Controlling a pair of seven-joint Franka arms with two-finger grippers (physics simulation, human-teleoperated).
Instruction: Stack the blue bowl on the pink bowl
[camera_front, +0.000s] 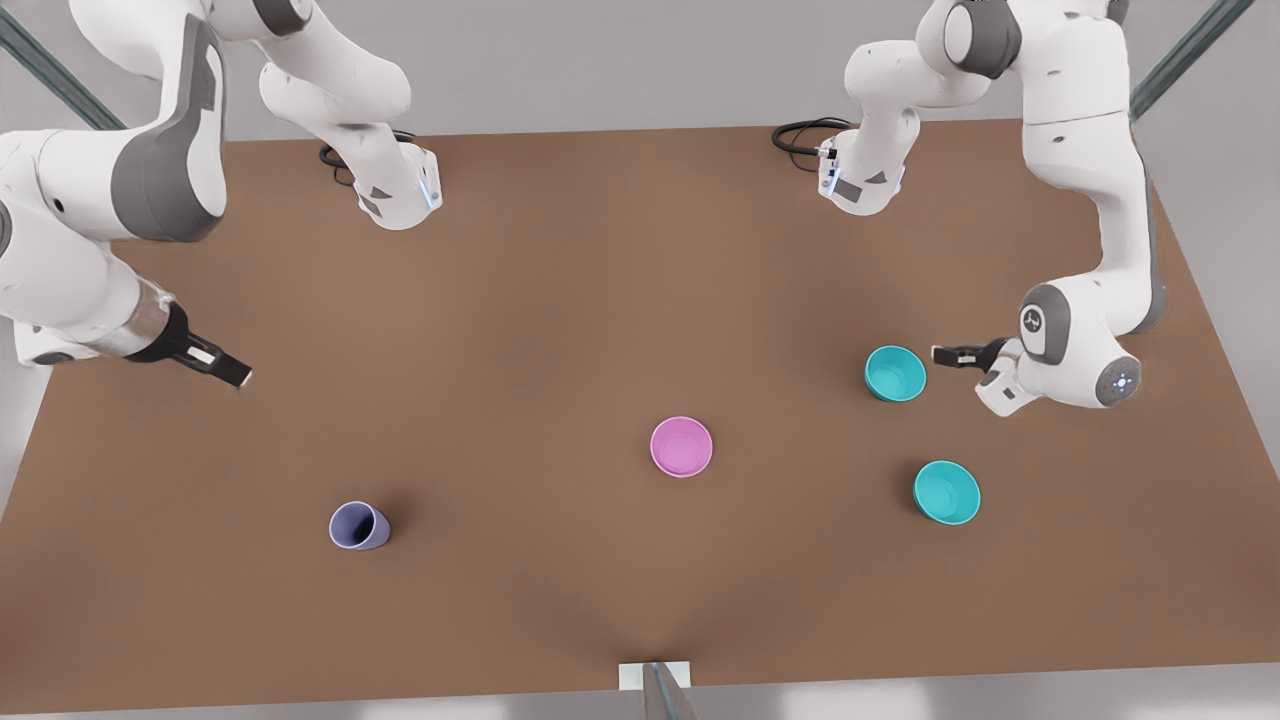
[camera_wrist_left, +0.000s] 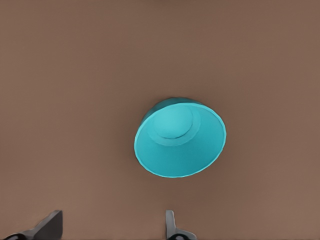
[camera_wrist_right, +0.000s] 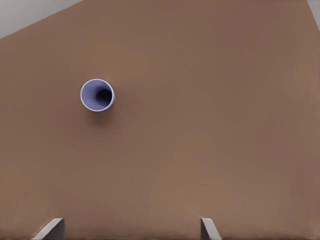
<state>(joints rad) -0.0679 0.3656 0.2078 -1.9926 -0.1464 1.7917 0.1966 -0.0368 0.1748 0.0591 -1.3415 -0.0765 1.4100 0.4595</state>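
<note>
Left gripper (camera_front: 945, 354) with fingers spread wide, just beside the small round smooth teal blue bowl (camera_front: 895, 373) at its 3 o'clock in the front view, plain pink-magenta plastic pink bowl (camera_front: 681, 446) at that bowl's 8 o'clock, second teal bowl (camera_front: 946, 492) at its 5 o'clock, right gripper (camera_front: 238, 375) waiting wide open, lavender-blue cup (camera_front: 358, 526) at its 5 o'clock, brown table (camera_front: 560, 300).

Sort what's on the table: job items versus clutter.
Job:
- blue bowl, beside the left gripper, open
- pink bowl, table centre

Lying about:
- second teal bowl
- lavender cup, ahead of the waiting right gripper, open
</note>
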